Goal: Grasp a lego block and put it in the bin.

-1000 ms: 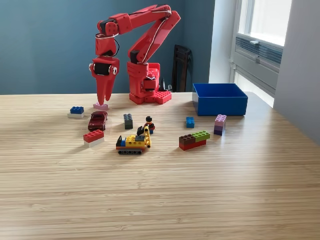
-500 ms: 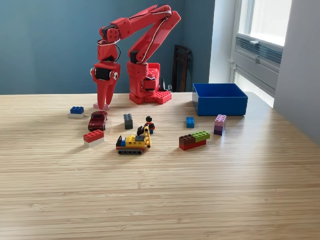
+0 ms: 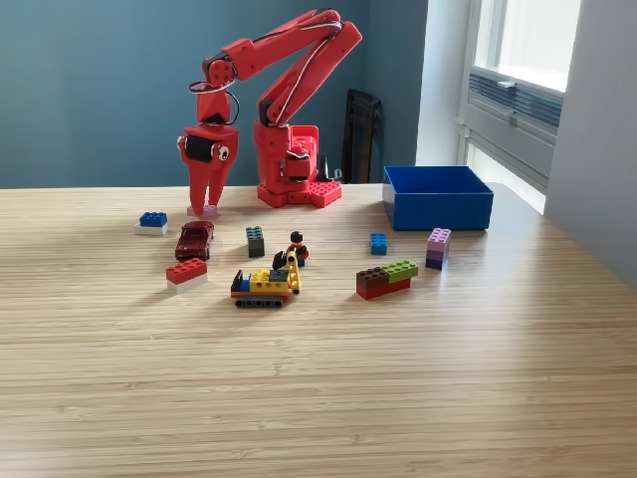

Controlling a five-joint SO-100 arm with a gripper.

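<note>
Lying at nine o'clock from the table [image 3: 318,398] centre, a blue-and-white block [image 3: 151,222] sat beside a dark red toy car [image 3: 194,240] and a red-and-white block [image 3: 186,272]. Above them the tool [image 3: 205,206] pointed down, its jaws narrowly parted around a pink block [image 3: 209,211]; whether they gripped it could not be told. Near the centre came a yellow vehicle [image 3: 265,285], toward three o'clock a brown-green-red stack [image 3: 386,278], and the bin [image 3: 438,197] at one o'clock.

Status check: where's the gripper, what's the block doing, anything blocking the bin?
Red gripper down, fingers straddling small pink lego block on the wooden table; closure unclear. Blue rectangular plastic bin at the exterior view's right. Nothing blocking it.
</note>
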